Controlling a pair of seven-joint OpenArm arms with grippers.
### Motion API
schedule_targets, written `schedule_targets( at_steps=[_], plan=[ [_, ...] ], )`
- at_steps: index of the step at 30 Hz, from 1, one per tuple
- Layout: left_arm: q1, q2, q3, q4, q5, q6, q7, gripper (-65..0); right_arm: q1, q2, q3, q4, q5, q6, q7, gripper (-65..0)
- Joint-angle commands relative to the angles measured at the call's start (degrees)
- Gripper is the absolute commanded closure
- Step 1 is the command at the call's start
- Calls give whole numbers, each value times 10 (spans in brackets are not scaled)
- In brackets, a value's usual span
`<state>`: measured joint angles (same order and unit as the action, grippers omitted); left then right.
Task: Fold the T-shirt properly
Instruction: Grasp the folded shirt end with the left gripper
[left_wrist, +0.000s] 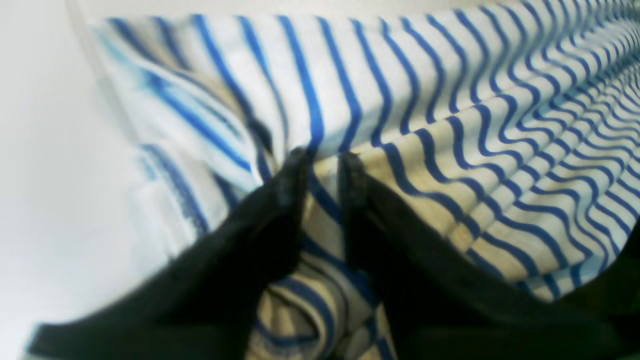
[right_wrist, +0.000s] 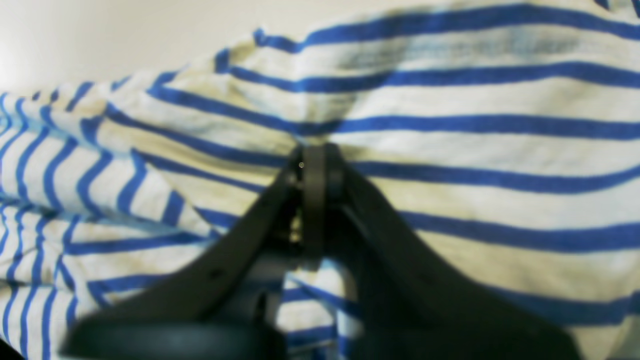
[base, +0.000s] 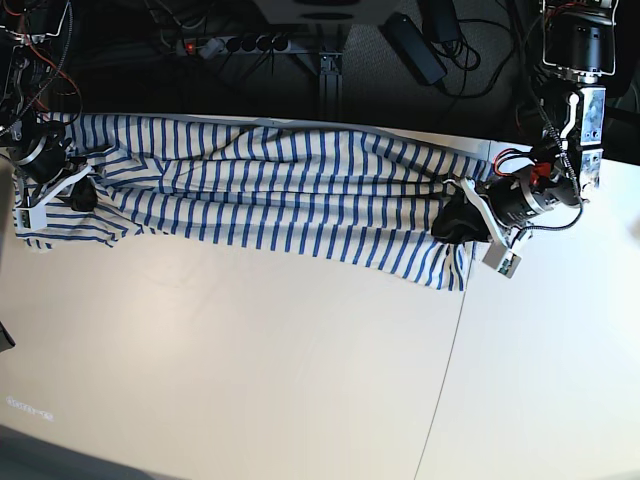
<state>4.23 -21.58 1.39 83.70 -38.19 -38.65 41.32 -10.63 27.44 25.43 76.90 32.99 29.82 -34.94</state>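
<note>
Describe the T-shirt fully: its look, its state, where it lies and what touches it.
The T-shirt is soft cream-white cloth with thin blue stripes, stretched into a long wrinkled band across the far side of the pale table. The left gripper is opening at one end and the right gripper pinches the other, its jaws closed on bunched fabric. The middle sags and rests on the tabletop.

The T-shirt (base: 280, 190) is seen as soft, matt woven cloth, cream-white with thin blue stripes, rumpled into fine folds. The table (base: 250, 370) is shown as a smooth, matt, pale surface. The fingers (left_wrist: 280, 200) of the left gripper (left_wrist: 324, 161) and the right gripper (right_wrist: 314, 155) are made of matt black plastic
</note>
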Motion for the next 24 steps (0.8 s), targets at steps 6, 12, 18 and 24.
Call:
schedule_targets(
  at_steps=[6,12,18,24],
  plan=[
    [-11,-17,-7,16,-23,-5,1,-349,0,10,3,2,-11,40,-11,0],
    [-12,-24,-33,92,-23,10,32,-349,0,10,3,-2,-13,40,-11,0],
    [-10,-33,-67,83,-17,23,45,-462,0,10,3,-2,-13,40,-11,0],
    [-10,-33,-66,44,-36,24,43,-462,0,10,3,-2,-13,40,-11,0]
  ],
)
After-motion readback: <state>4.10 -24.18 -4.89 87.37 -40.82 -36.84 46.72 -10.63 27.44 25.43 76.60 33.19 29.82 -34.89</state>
